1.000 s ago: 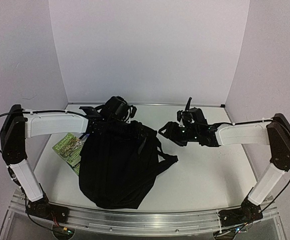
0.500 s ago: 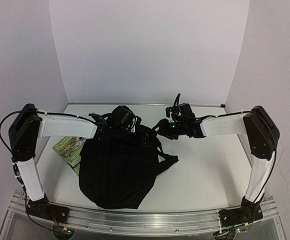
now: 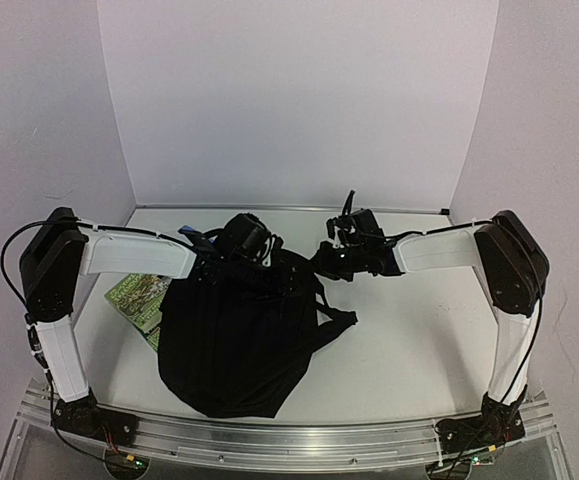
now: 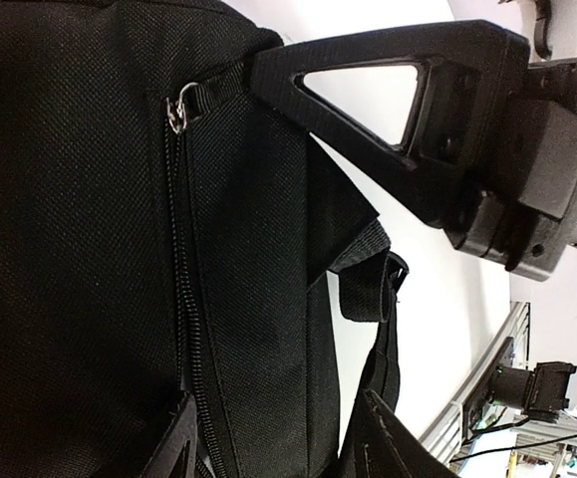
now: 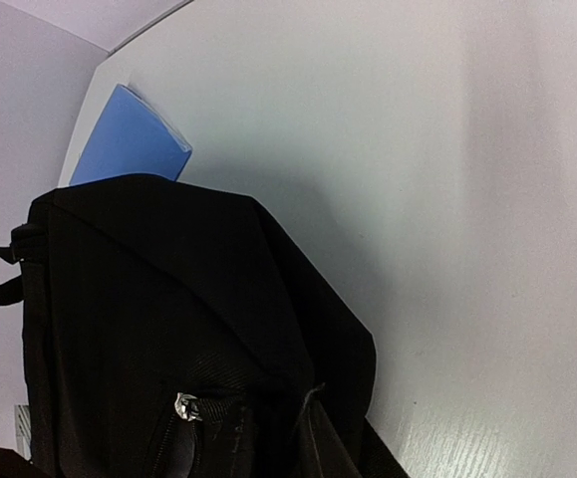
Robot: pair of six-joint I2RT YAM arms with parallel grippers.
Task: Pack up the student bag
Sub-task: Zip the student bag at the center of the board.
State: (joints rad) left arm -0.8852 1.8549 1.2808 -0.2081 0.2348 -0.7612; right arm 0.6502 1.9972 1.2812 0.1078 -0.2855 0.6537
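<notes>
The soft, limp black student bag (image 3: 234,340) slumped on the table (image 3: 419,340). Its zipper tab (image 4: 176,105) looked the likeliest hold. The left tool (image 4: 278,448) gaped; the right tool (image 3: 326,259) had a grip I could not tell.

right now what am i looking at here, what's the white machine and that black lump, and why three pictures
Those are two white robot arms bolted at the near edge of a table, each ending in a two-finger gripper. The wide picture comes from a fixed camera above and behind them; the other two come from small cameras on the wrists, hence the close-ups. The black lump is a soft backpack lying on the table. A green-covered book pokes out at its left, and a flat blue book or folder lies beyond it. The left gripper is open, bag fabric between its fingers. The right gripper sits at the metal zipper pull; whether it pinches it I cannot tell.
</notes>
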